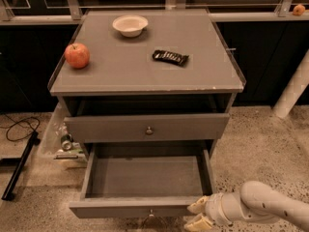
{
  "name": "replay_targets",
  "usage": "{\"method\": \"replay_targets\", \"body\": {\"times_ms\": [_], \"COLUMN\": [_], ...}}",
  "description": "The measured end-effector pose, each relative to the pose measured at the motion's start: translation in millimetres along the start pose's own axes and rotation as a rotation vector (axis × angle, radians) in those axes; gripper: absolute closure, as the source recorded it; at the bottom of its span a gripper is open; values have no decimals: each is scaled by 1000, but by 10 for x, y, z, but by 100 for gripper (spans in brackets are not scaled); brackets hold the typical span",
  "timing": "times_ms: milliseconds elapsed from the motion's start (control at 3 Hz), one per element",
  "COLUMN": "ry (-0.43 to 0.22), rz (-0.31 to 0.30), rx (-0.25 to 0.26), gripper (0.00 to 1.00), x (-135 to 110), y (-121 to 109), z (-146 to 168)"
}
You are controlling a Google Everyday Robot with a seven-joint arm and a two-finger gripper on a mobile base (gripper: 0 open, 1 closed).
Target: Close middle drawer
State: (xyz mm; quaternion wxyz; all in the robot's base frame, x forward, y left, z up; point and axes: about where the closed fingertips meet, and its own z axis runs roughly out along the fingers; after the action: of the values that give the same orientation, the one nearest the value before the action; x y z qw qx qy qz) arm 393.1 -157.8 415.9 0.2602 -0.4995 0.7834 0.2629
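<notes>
The middle drawer (145,178) is pulled far out of the grey cabinet and is empty inside. Its flat front (130,209) faces me low in the view, with a small round knob (151,211). My gripper (198,215) is at the right end of that front, at or just off its corner, fingers apart and holding nothing. The white arm (270,208) reaches in from the lower right. The top drawer (145,127) above is slightly out, with its knob (149,129) showing. The lowest drawer is hidden.
On the cabinet top (120,76) lie a red apple (77,55), a white bowl (130,24) and a dark snack bar (170,57). Clutter (65,141) and a black cable (19,127) lie on the floor at left. A white post (292,93) stands at right.
</notes>
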Motion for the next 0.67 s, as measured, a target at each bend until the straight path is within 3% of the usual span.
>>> {"method": "replay_targets", "body": {"times_ms": [333,667], "ry": [2,2], "rz": [2,1], "rx": [-6,-6], "gripper": [0,0], "x": [2,6], "y": [-16,-3], "z": [29,29]}}
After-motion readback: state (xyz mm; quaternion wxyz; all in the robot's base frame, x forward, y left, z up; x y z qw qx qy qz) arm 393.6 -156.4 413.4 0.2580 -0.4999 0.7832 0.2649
